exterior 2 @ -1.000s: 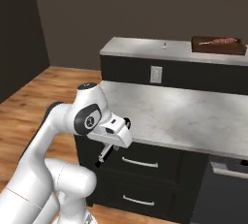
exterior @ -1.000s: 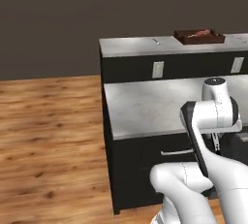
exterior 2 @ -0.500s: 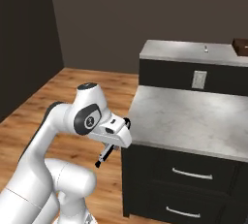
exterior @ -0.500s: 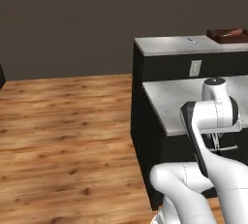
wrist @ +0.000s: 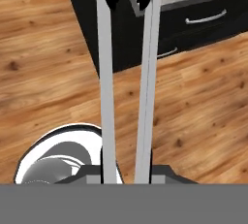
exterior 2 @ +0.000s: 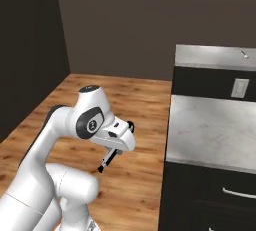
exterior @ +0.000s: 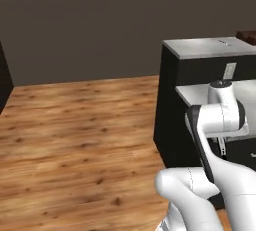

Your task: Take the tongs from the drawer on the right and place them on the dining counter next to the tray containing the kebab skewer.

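White arm folded low, fingers (wrist: 103, 167) clamping tongs (wrist: 127, 72)

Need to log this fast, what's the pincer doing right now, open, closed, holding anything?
Pincer: closed on the tongs, whose two slim silvery arms run out ahead of it toward dark tips, above the wood floor.

No readable text, label or number anywhere; the small wall plate looks blank, though blurred.

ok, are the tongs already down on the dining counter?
No: in the hand view the tongs hang from the gripper over the wood floor.
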Controlling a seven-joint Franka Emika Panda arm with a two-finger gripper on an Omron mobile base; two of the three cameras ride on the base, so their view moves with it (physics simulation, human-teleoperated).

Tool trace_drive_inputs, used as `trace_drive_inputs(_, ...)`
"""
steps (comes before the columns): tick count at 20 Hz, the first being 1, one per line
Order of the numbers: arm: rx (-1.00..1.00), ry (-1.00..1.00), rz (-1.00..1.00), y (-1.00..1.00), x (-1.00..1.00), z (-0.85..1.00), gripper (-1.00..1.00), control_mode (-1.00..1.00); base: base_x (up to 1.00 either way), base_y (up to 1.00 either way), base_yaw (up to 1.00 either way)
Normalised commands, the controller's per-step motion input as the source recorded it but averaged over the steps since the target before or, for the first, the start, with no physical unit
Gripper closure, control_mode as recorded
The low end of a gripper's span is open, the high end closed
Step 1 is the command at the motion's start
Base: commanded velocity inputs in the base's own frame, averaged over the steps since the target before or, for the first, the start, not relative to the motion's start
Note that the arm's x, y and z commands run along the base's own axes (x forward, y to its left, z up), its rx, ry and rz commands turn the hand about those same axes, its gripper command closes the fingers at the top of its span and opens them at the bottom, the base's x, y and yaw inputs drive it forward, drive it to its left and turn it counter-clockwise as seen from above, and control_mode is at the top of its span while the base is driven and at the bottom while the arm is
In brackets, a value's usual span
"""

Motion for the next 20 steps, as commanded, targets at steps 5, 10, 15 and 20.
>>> trace_drive_inputs(5, 0.00, 0.00, 0.00, 0.00, 0.00, 0.00, 1.00, 1.00, 0.56, 0.59, -0.24)
trace_drive_inputs(10, 0.00, 0.00, 0.00, 0.00, 0.00, 0.00, 1.00, 1.00, 0.61, 0.55, -0.25)
trace_drive_inputs(15, 0.00, 0.00, 0.00, 0.00, 0.00, 0.00, 1.00, 1.00, 0.61, 0.55, -0.25)
trace_drive_inputs(20, 0.00, 0.00, 0.00, 0.00, 0.00, 0.00, 1.00, 1.00, 0.60, 0.56, -0.24)
